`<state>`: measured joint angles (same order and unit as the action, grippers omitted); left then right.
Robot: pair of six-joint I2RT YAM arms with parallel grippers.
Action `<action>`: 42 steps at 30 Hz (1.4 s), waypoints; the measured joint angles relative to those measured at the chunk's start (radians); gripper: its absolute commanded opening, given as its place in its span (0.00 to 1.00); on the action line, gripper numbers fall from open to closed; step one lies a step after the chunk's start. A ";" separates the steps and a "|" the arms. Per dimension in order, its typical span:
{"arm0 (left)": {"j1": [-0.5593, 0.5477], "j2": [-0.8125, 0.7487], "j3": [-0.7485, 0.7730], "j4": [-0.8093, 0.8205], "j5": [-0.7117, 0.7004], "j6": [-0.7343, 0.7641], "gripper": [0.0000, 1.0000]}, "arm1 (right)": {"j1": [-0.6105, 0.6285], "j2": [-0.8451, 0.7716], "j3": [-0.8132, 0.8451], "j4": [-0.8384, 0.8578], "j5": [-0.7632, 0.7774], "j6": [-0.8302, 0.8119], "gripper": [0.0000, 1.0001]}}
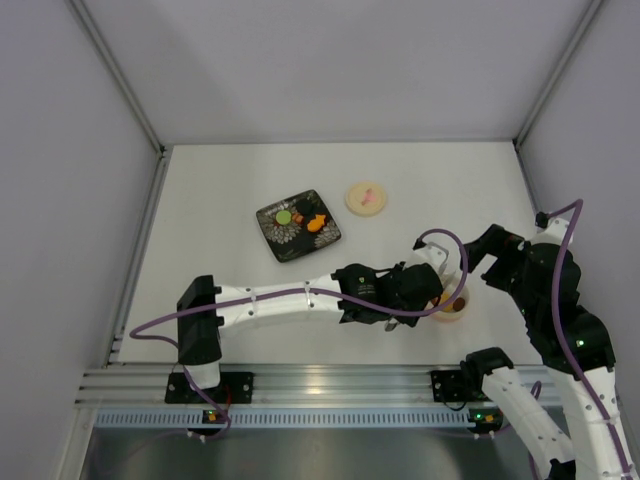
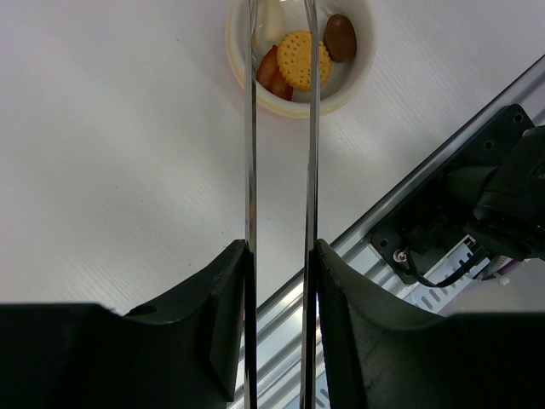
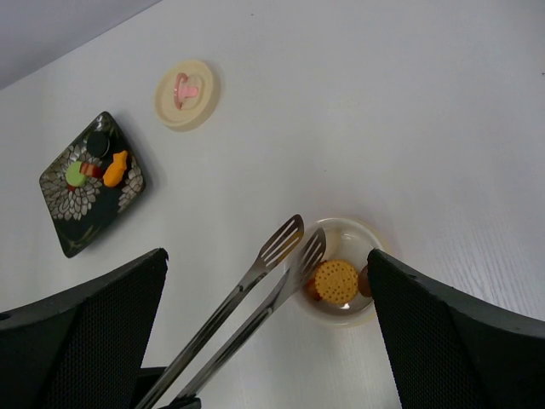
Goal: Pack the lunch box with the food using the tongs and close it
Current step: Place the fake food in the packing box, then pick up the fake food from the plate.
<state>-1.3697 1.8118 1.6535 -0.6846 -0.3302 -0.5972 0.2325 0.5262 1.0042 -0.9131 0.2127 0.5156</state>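
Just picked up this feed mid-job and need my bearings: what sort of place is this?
Probably a lab test cell, not a kitchen: a white table boxed in by plain grey panels, with an aluminium rail along its near edge.

A flat white table top [image 1: 220, 180] fills the middle of the view from above. A plain pale grey back wall [image 1: 340, 60] stands at 12 o'clock. A pale grey left wall [image 1: 60, 200] is at 9 o'clock and a pale grey right wall [image 1: 600, 130] at 3 o'clock. A thin silver metal bar [image 1: 115, 75] runs up the far corner at 11 o'clock, and a second thin silver bar [image 1: 562, 70] at 1 o'clock. A silver side strip [image 1: 138, 255] lies along the table's left edge. At 6 o'clock a long silver metal rail with grooves [image 1: 330, 385] runs along the near edge. A white strip with little slots [image 1: 330, 418] sits just below it, and a dark grey band [image 1: 300, 455] lies under that. The light is soft and even, and the shadows are faint.
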 measured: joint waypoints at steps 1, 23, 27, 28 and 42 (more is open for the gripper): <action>0.000 0.000 0.000 0.000 0.000 0.000 0.41 | 0.000 0.000 0.000 0.000 0.000 0.000 0.99; 0.196 -0.242 -0.178 -0.027 -0.094 -0.034 0.43 | 0.000 0.000 0.000 0.000 0.000 0.000 1.00; 0.445 -0.393 -0.312 -0.018 -0.111 -0.037 0.45 | 0.000 0.000 0.000 0.000 -0.004 0.000 0.99; 0.493 -0.411 -0.337 -0.018 -0.116 -0.035 0.45 | 0.000 0.000 0.000 0.000 -0.005 0.000 0.99; 0.741 -0.346 -0.480 0.036 -0.032 -0.005 0.45 | 0.000 0.000 0.000 0.000 -0.015 0.000 0.99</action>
<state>-0.6289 1.4658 1.1732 -0.6483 -0.3618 -0.6025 0.2325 0.5262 1.0039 -0.9127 0.1978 0.5156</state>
